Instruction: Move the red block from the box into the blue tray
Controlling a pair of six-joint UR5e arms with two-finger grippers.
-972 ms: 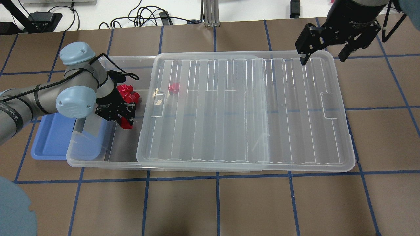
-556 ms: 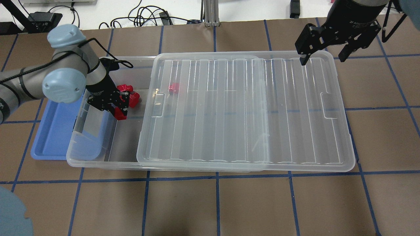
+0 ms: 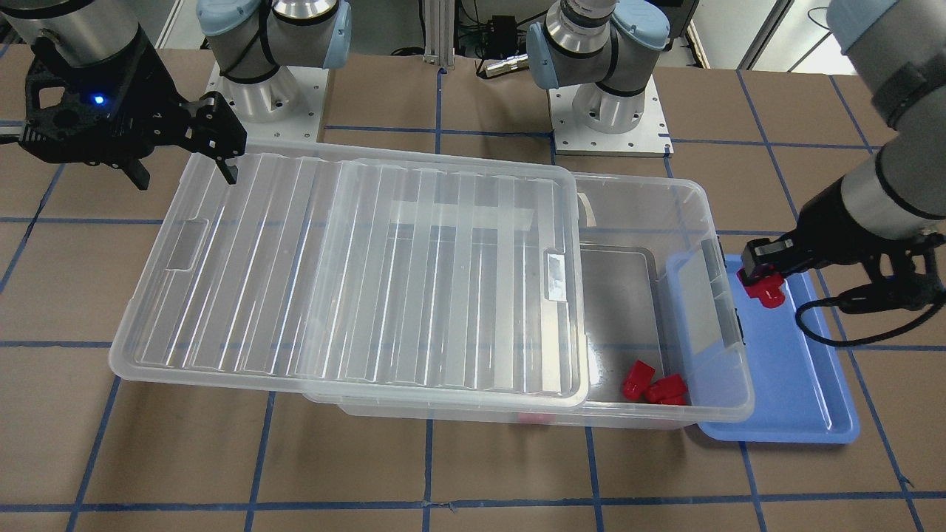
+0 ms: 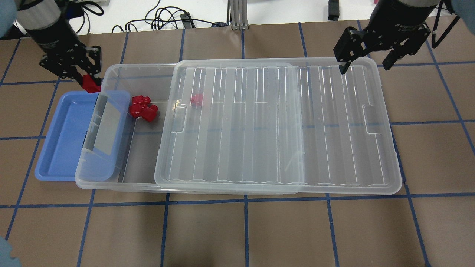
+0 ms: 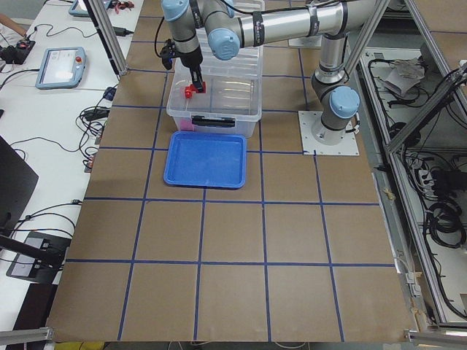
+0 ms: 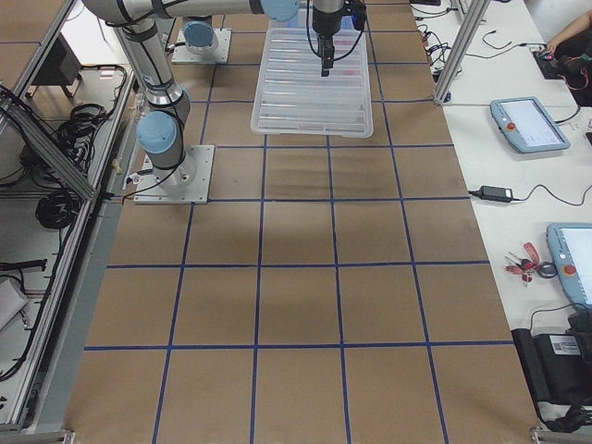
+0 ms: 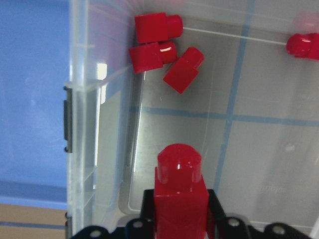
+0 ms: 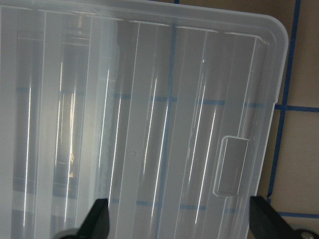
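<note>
My left gripper [image 4: 90, 83] is shut on a red block [image 4: 90, 85] and holds it in the air over the far end of the blue tray [image 4: 61, 148], just outside the box's left end. The front view shows the same block [image 3: 766, 290] over the tray [image 3: 802, 384], and it shows in the lower middle of the left wrist view [image 7: 179, 191]. The box [image 4: 141, 163] has its lid [image 4: 278, 126] slid to the right. Three loose red blocks [image 4: 143, 107] lie in its open left end, and another [image 4: 196, 99] lies under the lid. My right gripper [image 4: 364, 68] hangs open over the lid's far right corner.
The box's left end overlaps the tray's right side, and a grey latch [image 4: 92, 128] stands there. The lid overhangs the box's right end [image 3: 148, 347]. Cables lie beyond the table's far edge [image 4: 163, 18]. The two arm bases [image 3: 606, 111] stand behind the box.
My left gripper has risen out of the box with the red block and moved left and away, to above the tray's far end. The right arm has not moved.
</note>
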